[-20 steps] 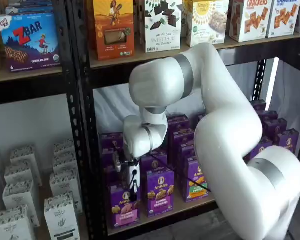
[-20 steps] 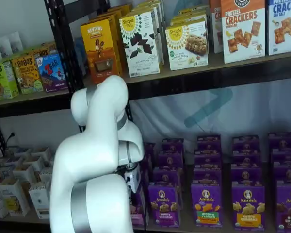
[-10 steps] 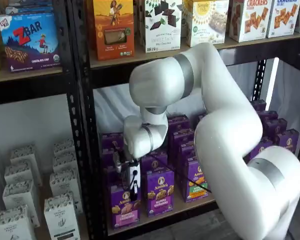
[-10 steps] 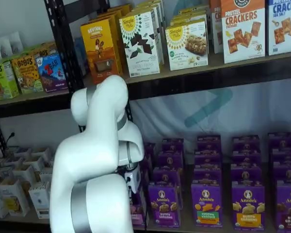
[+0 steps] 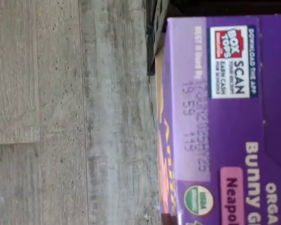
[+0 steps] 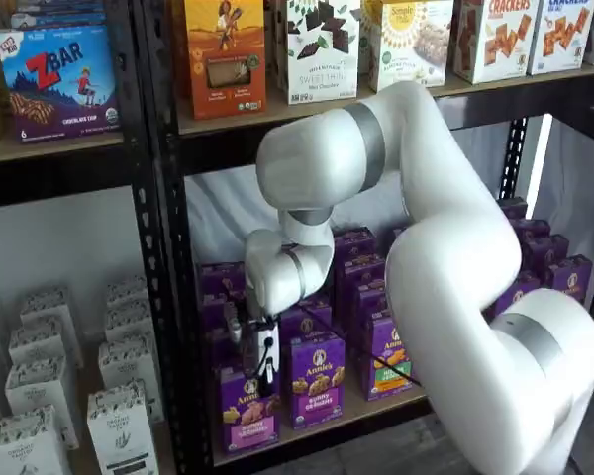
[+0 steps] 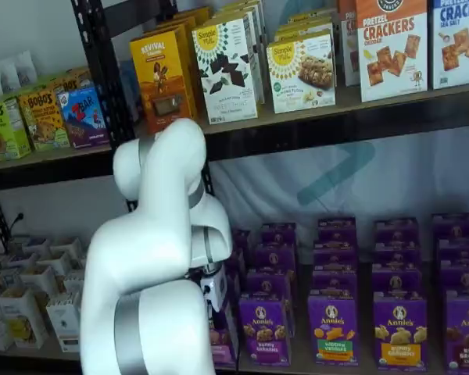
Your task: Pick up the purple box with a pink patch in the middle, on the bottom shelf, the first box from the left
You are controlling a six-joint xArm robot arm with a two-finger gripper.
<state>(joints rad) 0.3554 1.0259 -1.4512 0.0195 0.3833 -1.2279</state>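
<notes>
The purple box (image 6: 246,416) with the pink band stands upright at the left end of the bottom shelf (image 6: 322,432), next to the black upright. My gripper (image 6: 266,376) hangs right at its top front edge. One black finger shows side-on over the rabbit logo, so no gap can be judged. In the wrist view the box's purple top (image 5: 225,117) fills one side, with a Box Tops mark and a pink patch. In a shelf view my white arm hides most of the box (image 7: 221,344).
More purple boxes (image 6: 317,381) stand close beside and behind it, one with a green band (image 6: 386,361). A black perforated upright (image 6: 173,297) is close on its left. White boxes (image 6: 119,426) fill the neighbouring bay. The grey plank floor (image 5: 61,117) lies below.
Almost nothing: the arm and gripper hold the same place over the box, with only a very slight shift of the upper arm.
</notes>
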